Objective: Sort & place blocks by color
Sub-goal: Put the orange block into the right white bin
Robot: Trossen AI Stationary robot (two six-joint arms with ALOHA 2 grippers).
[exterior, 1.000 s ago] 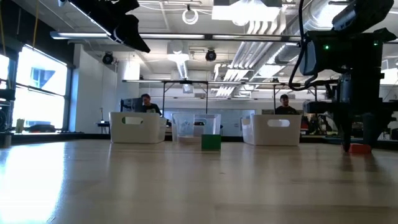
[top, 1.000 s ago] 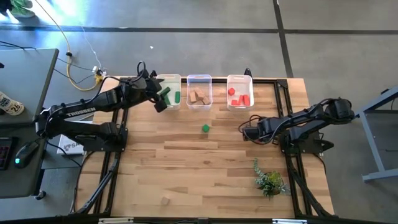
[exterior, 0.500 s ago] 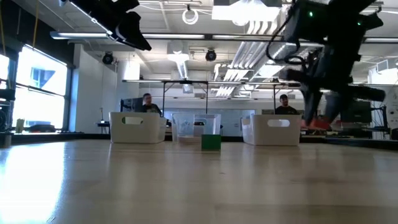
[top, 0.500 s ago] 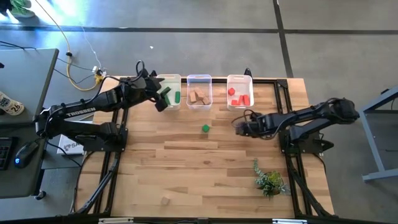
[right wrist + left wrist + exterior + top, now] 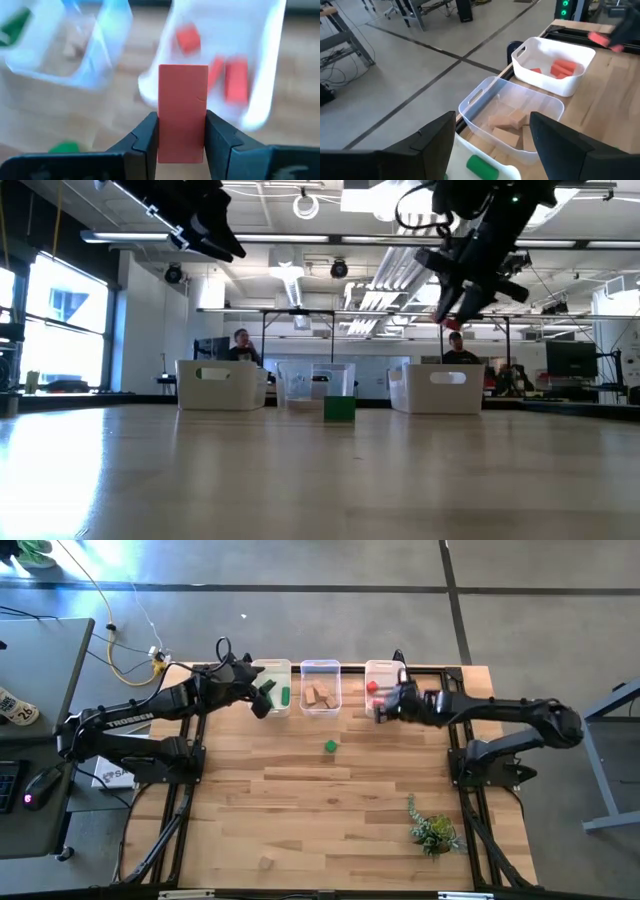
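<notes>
Three bins stand along the table's far edge: left (image 5: pixel 272 686) with green blocks, middle (image 5: pixel 321 687) with tan blocks, right (image 5: pixel 385 686) with red blocks. A green block (image 5: pixel 330 746) lies on the table in front of the middle bin. A tan block (image 5: pixel 265 862) lies near the near edge. My right gripper (image 5: pixel 381 710) is raised at the right bin's near end, shut on a red block (image 5: pixel 183 111). My left gripper (image 5: pixel 257 700) hovers open over the left bin, holding nothing. My right gripper pinches the red block (image 5: pixel 183 145) between its two fingers (image 5: pixel 147 135), each on one of its opposite side faces. The block sticks out past the fingertips. It is lifted clear of the table, over the right bin's near rim (image 5: pixel 150 95).
A green plant sprig (image 5: pixel 432 829) lies near the table's right near corner. The table's middle and near-left planks (image 5: pixel 250 810) are mostly bare. People sit at desks in the room behind the table (image 5: pixel 240 345).
My right gripper has risen from the table's right side with the red block and swung toward the far edge, now above the right bin's near end. The red block has been lifted clear of the table. My left arm has kept still.
</notes>
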